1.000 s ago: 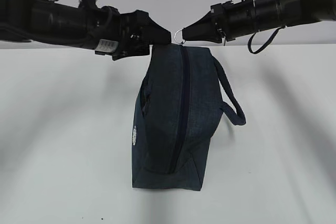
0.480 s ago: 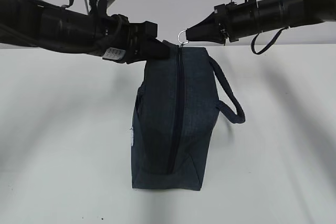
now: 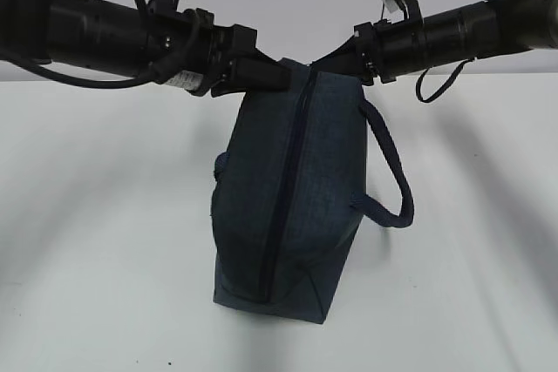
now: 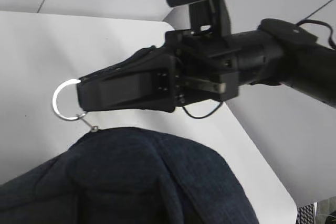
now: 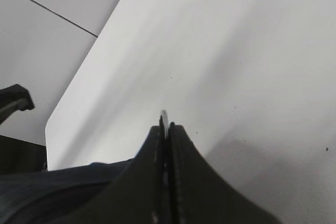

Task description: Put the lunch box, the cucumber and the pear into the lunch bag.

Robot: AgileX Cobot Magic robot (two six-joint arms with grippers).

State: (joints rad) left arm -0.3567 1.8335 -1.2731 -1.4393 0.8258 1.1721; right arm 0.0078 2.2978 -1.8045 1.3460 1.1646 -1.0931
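The navy lunch bag (image 3: 288,198) stands on end on the white table, its long zipper (image 3: 281,215) closed and facing me, its loop handle (image 3: 394,189) hanging to the right. My left gripper (image 3: 277,76) is shut on the fabric at the bag's top left corner. In the left wrist view its jaws are hidden below the bag cloth (image 4: 142,182). My right gripper (image 4: 80,94) is shut on the metal ring pull (image 4: 59,106), whose thin edge shows between the fingers (image 5: 164,115). The lunch box, the cucumber and the pear are out of view.
The white table (image 3: 105,215) stretches to both sides of the bag and toward the front. Its far edge meets a pale wall behind the arms. A rounded table corner (image 4: 163,22) lies beyond the right arm.
My left gripper has closed on the bag's top corner. The bag's top has shifted right and tilted, and in the exterior view the ring pull is now hidden behind it.
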